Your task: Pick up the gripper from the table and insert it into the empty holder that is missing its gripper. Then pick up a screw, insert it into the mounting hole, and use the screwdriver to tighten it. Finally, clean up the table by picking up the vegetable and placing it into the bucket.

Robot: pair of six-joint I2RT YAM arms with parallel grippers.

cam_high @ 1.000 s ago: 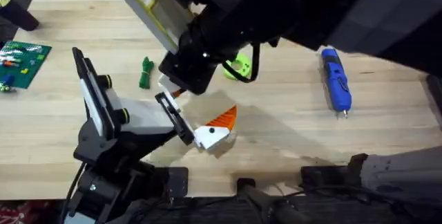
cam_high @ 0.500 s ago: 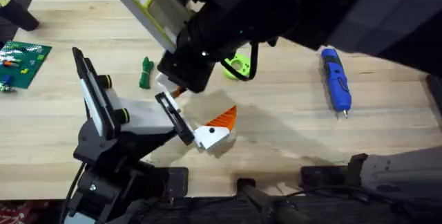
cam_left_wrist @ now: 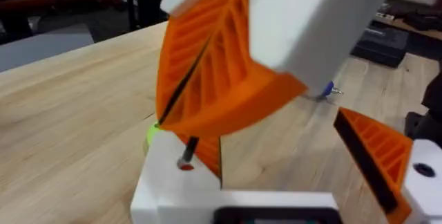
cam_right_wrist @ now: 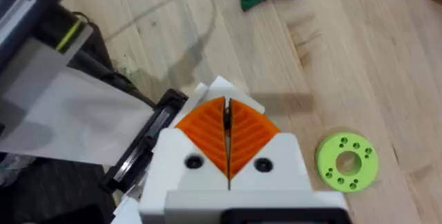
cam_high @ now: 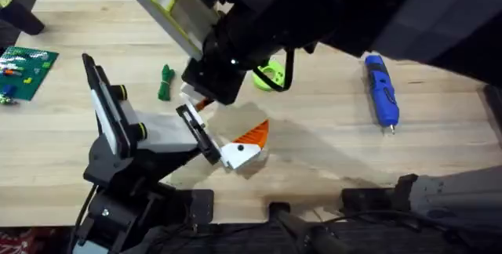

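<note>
The holder [cam_high: 118, 125], a black jointed arm with white plates, rises from the lower left and ends in a thin black plate [cam_high: 198, 135]. One orange ribbed gripper [cam_high: 249, 138] sits at the plate's near end. My right gripper [cam_high: 200, 101] hangs over the plate's far end, shut on a thin black screw [cam_left_wrist: 186, 156]. The screw's tip touches a white block [cam_left_wrist: 173, 189]. My left gripper [cam_left_wrist: 290, 182] stands open, with one orange finger [cam_left_wrist: 376, 158] far from that block. The blue screwdriver [cam_high: 382, 89] lies at the right. The green vegetable [cam_high: 165, 81] lies behind the holder. The bucket is at the upper left.
A lime-green ring [cam_high: 271, 74] lies beside the right gripper, also seen in the right wrist view [cam_right_wrist: 347, 160]. A green circuit board [cam_high: 27, 70] sits at the table's left edge. The right arm crosses the table's upper middle, dark and large.
</note>
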